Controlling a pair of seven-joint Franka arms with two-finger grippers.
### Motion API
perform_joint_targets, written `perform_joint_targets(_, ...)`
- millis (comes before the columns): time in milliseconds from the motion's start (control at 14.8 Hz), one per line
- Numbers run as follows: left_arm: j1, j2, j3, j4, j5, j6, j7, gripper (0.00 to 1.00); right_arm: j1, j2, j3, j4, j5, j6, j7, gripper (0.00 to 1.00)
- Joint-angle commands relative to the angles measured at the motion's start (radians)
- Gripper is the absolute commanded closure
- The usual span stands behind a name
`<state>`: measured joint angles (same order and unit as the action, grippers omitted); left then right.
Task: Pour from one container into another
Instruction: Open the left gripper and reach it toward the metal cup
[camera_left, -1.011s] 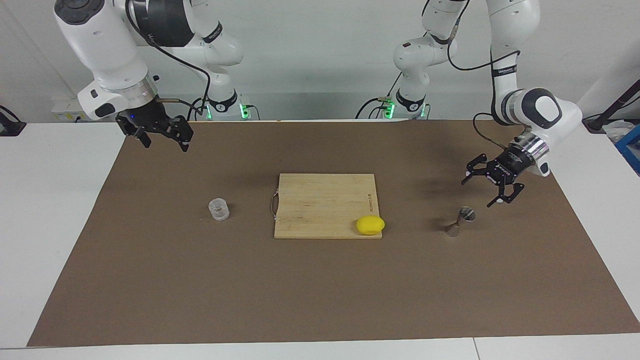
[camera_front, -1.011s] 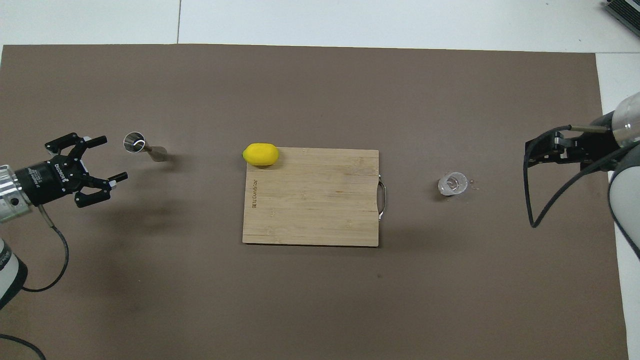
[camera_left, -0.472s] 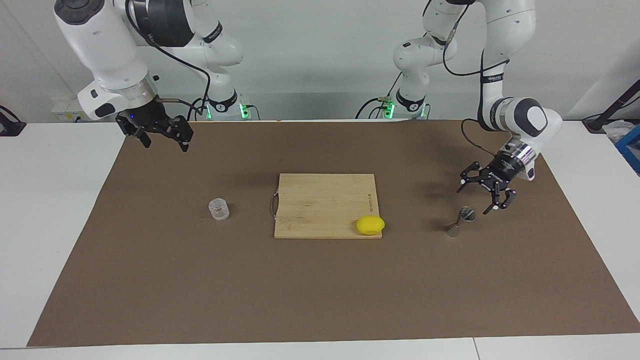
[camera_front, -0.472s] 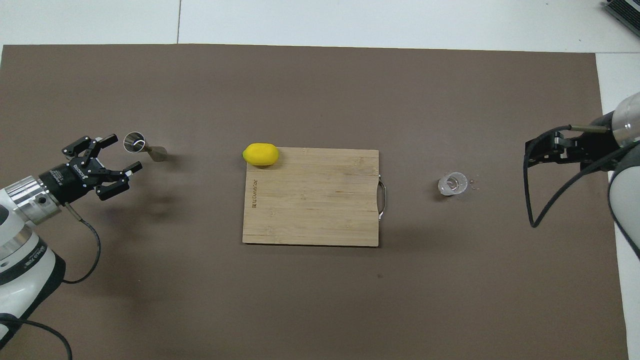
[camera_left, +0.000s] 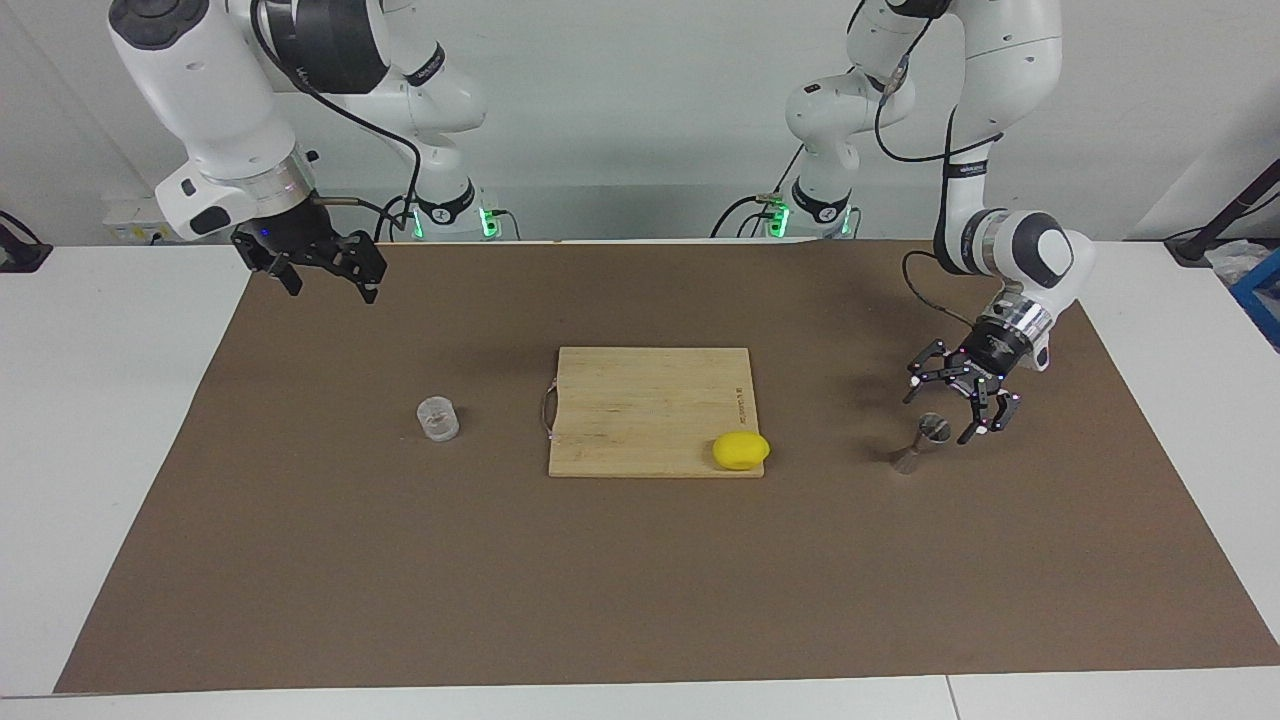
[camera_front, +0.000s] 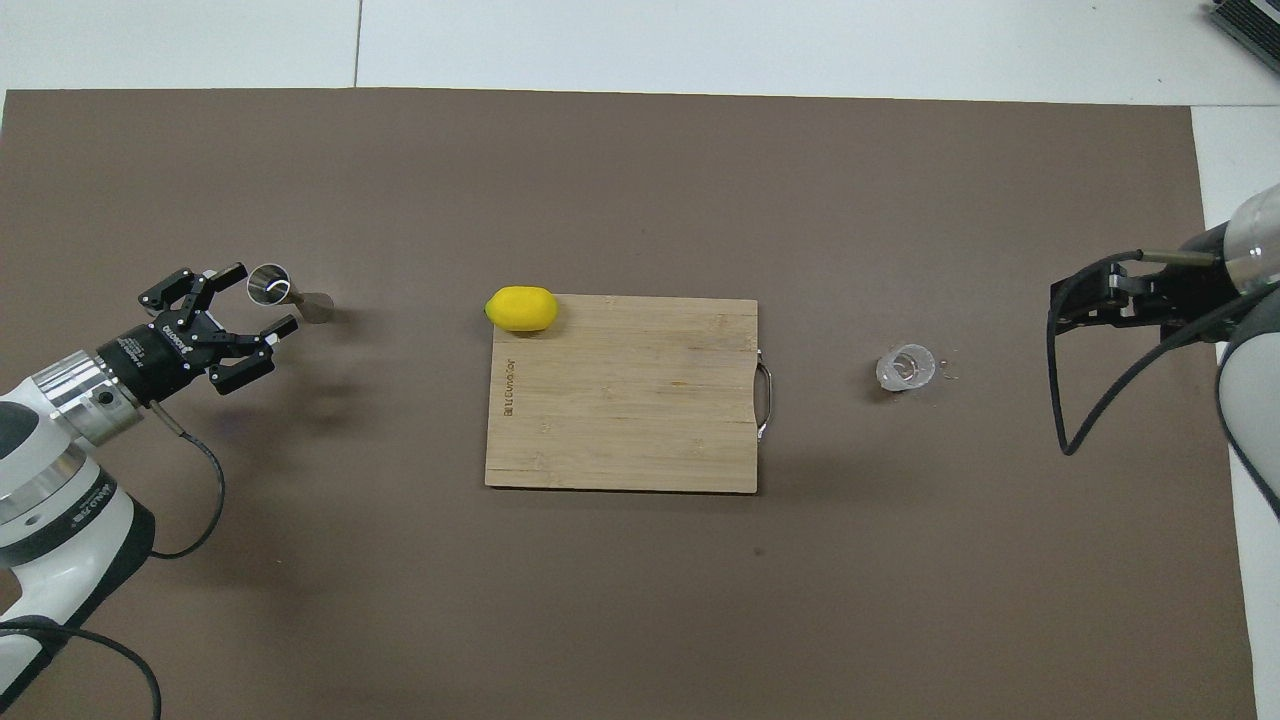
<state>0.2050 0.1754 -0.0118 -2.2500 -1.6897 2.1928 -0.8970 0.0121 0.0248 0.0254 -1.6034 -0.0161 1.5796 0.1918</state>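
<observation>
Brown mat (camera_left: 640, 570) covers most of the white table (camera_left: 100, 420), everything sits on it. Wooden board (camera_left: 650, 400) lies mid-mat, roughly midway between the two grippers, handle end toward the right arm's side. Lemon (camera_left: 741, 450) rests on the board's corner, the one toward the left gripper and farther from the robots. Left gripper (camera_left: 945, 415) is low at its own end of the mat, fingers spread wide, holding nothing; it tilts down toward the jigger (camera_left: 922, 442). Jigger stands upright just beside the fingertips, top cup about level with them, one finger (camera_front: 231, 273) on either side of the rim seen from above, no contact that I can make out. Right gripper (camera_left: 325, 272) hangs raised over the mat edge near its base, arm waiting, fingers open, empty. Cup (camera_left: 437, 418) stands upright on the mat well apart from the right gripper, between it and the board's handle, about as far from the robots as the gripper's spot.
</observation>
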Motion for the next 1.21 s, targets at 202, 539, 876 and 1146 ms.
perform_joint_targets(202, -0.027, 0.006, 0.007, -0.002, -0.042, 0.034, 0.05, 0.15, -0.004, -0.005, -0.001, -0.012, -0.002, 0.014, -0.011, 0.0)
perform_joint_targets(539, -0.024, 0.004, 0.007, -0.005, -0.044, 0.036, 0.047, 0.36, -0.004, -0.005, -0.001, -0.012, -0.002, 0.014, -0.011, 0.0)
perform_joint_targets(876, -0.024, 0.004, 0.007, -0.002, -0.042, 0.035, 0.059, 1.0, -0.004, -0.005, -0.001, -0.012, -0.002, 0.014, -0.011, 0.0)
perform_joint_targets(1146, -0.024, 0.003, -0.01, 0.016, -0.042, -0.013, 0.044, 1.0, -0.004, -0.005, -0.001, -0.012, -0.002, 0.016, -0.012, 0.0)
